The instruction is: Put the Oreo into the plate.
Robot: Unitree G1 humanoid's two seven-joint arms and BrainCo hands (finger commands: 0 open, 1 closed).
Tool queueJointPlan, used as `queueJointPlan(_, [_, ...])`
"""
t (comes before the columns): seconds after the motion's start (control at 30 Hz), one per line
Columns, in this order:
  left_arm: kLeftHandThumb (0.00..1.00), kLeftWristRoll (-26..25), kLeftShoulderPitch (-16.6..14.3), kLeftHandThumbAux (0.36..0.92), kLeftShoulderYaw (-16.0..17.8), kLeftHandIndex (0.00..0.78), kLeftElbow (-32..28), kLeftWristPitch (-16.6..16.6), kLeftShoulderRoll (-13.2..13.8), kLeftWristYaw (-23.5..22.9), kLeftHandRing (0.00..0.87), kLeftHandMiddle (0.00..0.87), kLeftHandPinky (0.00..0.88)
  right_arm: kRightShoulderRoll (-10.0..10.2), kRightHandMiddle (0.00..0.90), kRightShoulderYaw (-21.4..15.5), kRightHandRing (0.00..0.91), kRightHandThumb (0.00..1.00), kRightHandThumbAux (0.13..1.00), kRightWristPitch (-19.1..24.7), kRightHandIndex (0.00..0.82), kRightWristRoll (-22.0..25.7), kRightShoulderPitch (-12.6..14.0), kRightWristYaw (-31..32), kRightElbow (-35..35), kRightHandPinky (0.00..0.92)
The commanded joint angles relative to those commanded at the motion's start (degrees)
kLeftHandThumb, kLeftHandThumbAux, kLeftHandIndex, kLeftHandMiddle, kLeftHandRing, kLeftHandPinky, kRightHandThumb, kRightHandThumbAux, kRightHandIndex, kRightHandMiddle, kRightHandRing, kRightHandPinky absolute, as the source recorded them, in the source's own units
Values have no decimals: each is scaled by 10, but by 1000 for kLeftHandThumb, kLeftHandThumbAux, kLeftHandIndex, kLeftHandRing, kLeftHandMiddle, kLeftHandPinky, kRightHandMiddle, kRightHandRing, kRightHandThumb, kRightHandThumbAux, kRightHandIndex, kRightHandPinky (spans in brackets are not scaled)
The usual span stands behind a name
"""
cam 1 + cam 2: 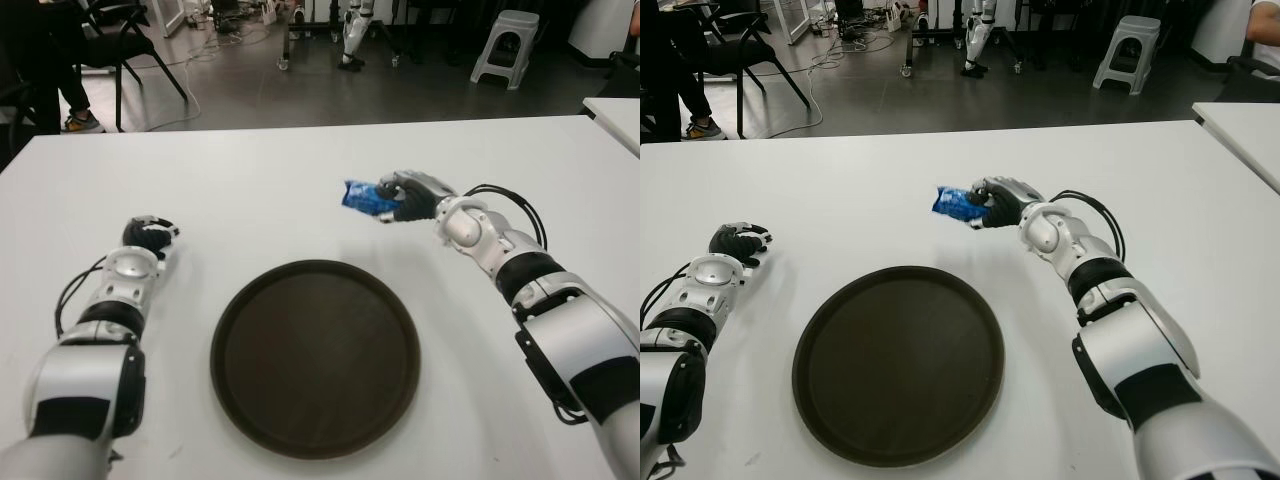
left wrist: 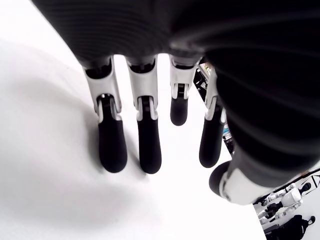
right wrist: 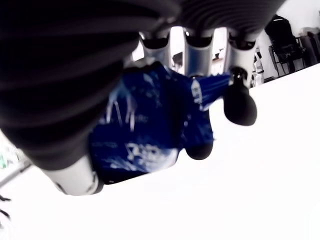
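Right robot hand point(image 1: 405, 197) is clamped on the blue Oreo pack point(image 1: 366, 196), held above the counter point(image 1: 270, 180) beyond the plate point(image 1: 313, 357). Plate holds nothing; carrying over and release remain. Left robot hand point(image 1: 148, 236), fingers relaxed and holding nothing, shows left of the plate.

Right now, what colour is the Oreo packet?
Blue with white print, the Oreo packet shows best in the right wrist view.

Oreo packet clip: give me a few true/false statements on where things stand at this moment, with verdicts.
1. The right hand grips the blue Oreo packet. True.
2. The packet lies in the plate. False: it is held beyond the plate's far rim; the plate holds nothing.
3. The left hand holds something. False: its fingers are open, left of the plate.
4. The plate is round and dark. True.
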Motion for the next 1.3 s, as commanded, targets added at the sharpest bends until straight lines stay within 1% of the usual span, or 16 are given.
queueJointPlan(0.27, [666, 2, 1, 730, -2, 396, 0, 0, 1, 4, 163, 139, 183, 8, 843, -23, 829, 736, 707, 17, 441, 26, 5, 6, -4, 821])
queueJointPlan(0.43, [667, 2, 0, 728, -3, 397, 1, 2, 2, 5, 162, 136, 195, 11, 842, -33, 830, 736, 707, 19, 442, 39, 9, 16, -6, 816])
queueJointPlan(0.5, [667, 2, 0, 728, -2, 397, 1, 2, 2, 5, 164, 136, 202, 14, 841, -45, 832, 737, 707, 20, 442, 52, 12, 20, -8, 823])
queueJointPlan(0.63, [668, 0, 1, 727, -1, 397, 0, -1, 1, 4, 166, 136, 217, 17, 847, -62, 838, 739, 706, 13, 441, 71, 21, 27, -14, 836])
queueJointPlan(0.83, [668, -1, 1, 727, 0, 397, 0, 0, 2, 4, 166, 131, 227, 22, 843, -70, 838, 741, 706, 2, 441, 81, 30, 30, -29, 840])
queueJointPlan(0.97, [667, 0, 0, 729, -1, 397, 0, 2, 2, 3, 169, 134, 227, 24, 852, -76, 844, 742, 705, -18, 441, 90, 44, 32, -49, 841])
queueJointPlan(1.1, [667, 3, 1, 729, -3, 397, 1, -1, 3, 2, 168, 135, 219, 31, 858, -80, 842, 739, 706, -55, 443, 105, 76, 44, -97, 831])
queueJointPlan(1.3, [666, 8, 1, 727, -9, 397, 1, 0, 3, 7, 168, 133, 219, 39, 859, -79, 835, 739, 706, -67, 443, 112, 104, 52, -132, 830])
